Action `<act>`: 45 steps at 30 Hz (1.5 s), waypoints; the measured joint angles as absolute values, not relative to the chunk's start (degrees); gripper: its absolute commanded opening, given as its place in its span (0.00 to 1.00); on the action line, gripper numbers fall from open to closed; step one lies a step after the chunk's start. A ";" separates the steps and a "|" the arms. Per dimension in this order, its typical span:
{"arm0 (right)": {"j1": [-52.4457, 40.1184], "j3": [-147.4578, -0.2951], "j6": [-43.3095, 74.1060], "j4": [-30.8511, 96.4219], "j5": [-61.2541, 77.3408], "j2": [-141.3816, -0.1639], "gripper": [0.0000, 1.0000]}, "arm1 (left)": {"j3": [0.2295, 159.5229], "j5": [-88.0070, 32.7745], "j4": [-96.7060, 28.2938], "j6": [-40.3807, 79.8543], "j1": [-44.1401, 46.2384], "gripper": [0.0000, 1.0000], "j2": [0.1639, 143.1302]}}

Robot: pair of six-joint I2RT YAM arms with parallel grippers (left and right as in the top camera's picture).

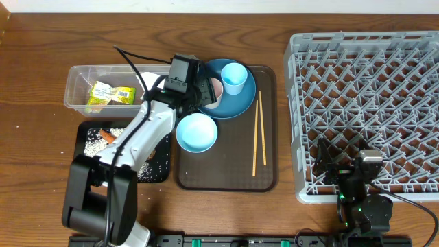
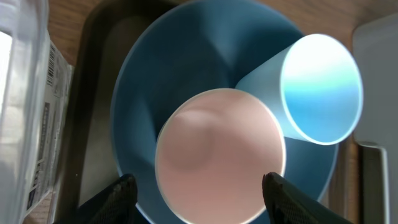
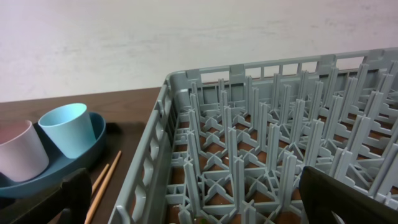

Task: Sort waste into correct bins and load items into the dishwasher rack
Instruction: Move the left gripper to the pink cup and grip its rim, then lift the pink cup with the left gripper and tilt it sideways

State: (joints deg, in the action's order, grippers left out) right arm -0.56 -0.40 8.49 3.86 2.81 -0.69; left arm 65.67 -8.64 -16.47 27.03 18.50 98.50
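Note:
My left gripper [image 1: 204, 92] is open, its fingers [image 2: 202, 196] on either side of the pink cup [image 2: 219, 155]. The cup stands on the blue plate [image 1: 240, 103] next to the light-blue cup [image 1: 234, 77]. The pale blue bowl [image 1: 197, 132] and the chopsticks [image 1: 258, 134] lie on the brown serving tray [image 1: 226, 177]. The snack wrapper [image 1: 113, 94] is in the clear tub [image 1: 75, 86]. The carrot [image 1: 106, 135] and rice [image 1: 92, 145] are in the black tray [image 1: 82, 130]. My right gripper [image 3: 211, 199] is open and empty over the dishwasher rack [image 1: 370, 103].
The rack [image 3: 249, 124] fills the right side of the table, its pegs standing upright. The right arm [image 1: 357, 185] sits at the rack's front edge. The left arm reaches over the black tray and hides part of it. The tub and black tray stand left of the serving tray.

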 measured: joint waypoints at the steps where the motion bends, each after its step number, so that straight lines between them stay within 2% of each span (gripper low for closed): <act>1: -0.56 -0.40 8.51 3.86 2.81 -0.69 0.99 | 65.67 -8.64 -16.47 27.03 18.50 0.66 98.85; 4: -0.56 -0.40 8.49 3.86 2.81 -0.69 0.99 | 65.67 -8.64 -16.40 27.03 18.50 0.65 100.03; 11: -0.56 -0.40 8.49 3.86 2.81 -0.69 0.99 | 65.67 -8.60 -16.36 27.22 18.50 0.55 102.06; 17: -0.56 -0.40 8.49 3.86 2.81 -0.69 0.99 | 65.67 -8.12 -14.44 27.35 18.55 0.31 102.28; 23: -0.56 -0.40 8.49 3.86 2.81 -0.69 0.99 | 65.67 -7.49 -13.65 27.29 18.55 0.19 102.32; 24: -0.56 -0.40 8.49 3.86 2.81 -0.69 0.99 | 65.67 -7.53 -13.65 27.24 18.55 0.12 102.32; 26: -0.56 -0.40 8.49 3.86 2.81 -0.69 0.99 | 65.67 -7.40 -13.67 27.38 18.55 0.06 102.32; 39: -0.56 -0.40 8.49 3.86 2.81 -0.69 0.99 | 65.67 -7.33 -16.53 27.18 18.31 0.06 102.32; 45: -0.56 -0.40 8.49 3.84 2.81 -0.69 0.99 | 65.67 -7.97 -20.40 27.18 14.70 0.06 99.57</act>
State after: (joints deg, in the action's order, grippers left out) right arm -0.56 -0.40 8.49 3.84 2.81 -0.69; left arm 65.67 -7.97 -20.40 27.18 14.70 99.57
